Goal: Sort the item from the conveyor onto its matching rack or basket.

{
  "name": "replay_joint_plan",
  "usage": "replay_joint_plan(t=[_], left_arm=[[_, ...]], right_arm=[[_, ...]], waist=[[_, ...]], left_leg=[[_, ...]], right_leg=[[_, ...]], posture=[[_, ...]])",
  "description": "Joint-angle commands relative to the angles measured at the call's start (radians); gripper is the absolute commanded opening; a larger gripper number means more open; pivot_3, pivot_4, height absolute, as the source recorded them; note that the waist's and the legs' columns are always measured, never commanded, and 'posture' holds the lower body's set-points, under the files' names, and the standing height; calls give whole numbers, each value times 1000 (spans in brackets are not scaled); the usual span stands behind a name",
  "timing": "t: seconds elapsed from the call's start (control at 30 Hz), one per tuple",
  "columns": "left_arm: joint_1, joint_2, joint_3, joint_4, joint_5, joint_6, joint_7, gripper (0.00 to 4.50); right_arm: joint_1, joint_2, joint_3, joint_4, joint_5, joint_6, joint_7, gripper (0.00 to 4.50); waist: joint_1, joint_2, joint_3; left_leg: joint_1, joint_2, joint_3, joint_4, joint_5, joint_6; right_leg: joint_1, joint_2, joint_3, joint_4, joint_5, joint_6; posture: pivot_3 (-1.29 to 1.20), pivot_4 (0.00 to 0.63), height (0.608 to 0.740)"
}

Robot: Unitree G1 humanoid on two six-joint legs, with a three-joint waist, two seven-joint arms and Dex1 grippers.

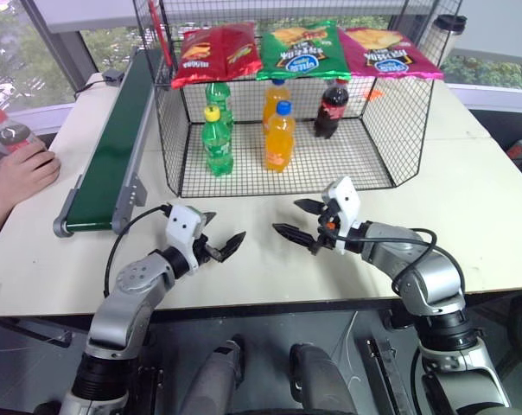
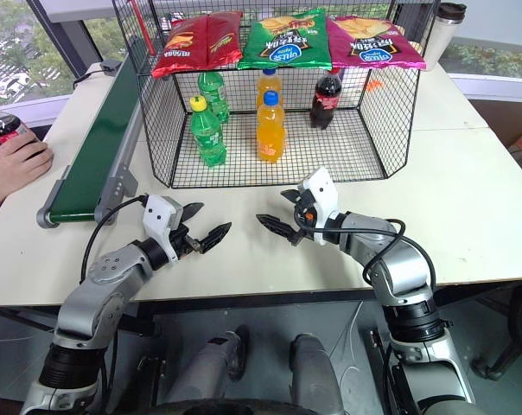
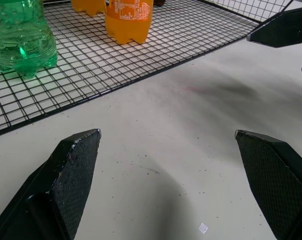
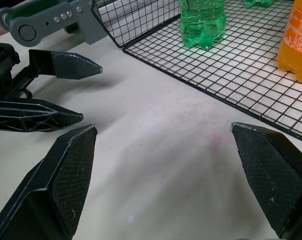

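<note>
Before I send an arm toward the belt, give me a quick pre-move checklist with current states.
1. Left gripper open and empty: ok.
2. Right gripper open and empty: ok.
3. Cola bottle on the conveyor: not ok; it is off the belt in a person's hand.
4. Person clear of the belt's near end: not ok.
5. Space inside the wire cage beside the cola bottle already there: ok.

Bright daylight, soft shadows, sharp focus
</note>
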Motion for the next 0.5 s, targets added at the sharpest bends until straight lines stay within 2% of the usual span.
replay_joint_plan(t=[0.03, 0.5], left_arm=[[-8, 2, 4, -35, -10, -25, -10, 4500], [-31, -3, 3, 13, 10, -53, -7, 4500]], right_arm=[[-21, -2, -6, -27, 11, -14, 5, 4412], [-26, -5, -13, -27, 11, -15, 4, 4412]], waist=[[0, 0, 0], [0, 0, 0]], left_leg=[[0, 0, 0, 0, 0, 0], [0, 0, 0, 0, 0, 0]], right_leg=[[0, 0, 0, 0, 0, 0], [0, 0, 0, 0, 0, 0]], posture=[[0, 150, 738], [0, 150, 738]])
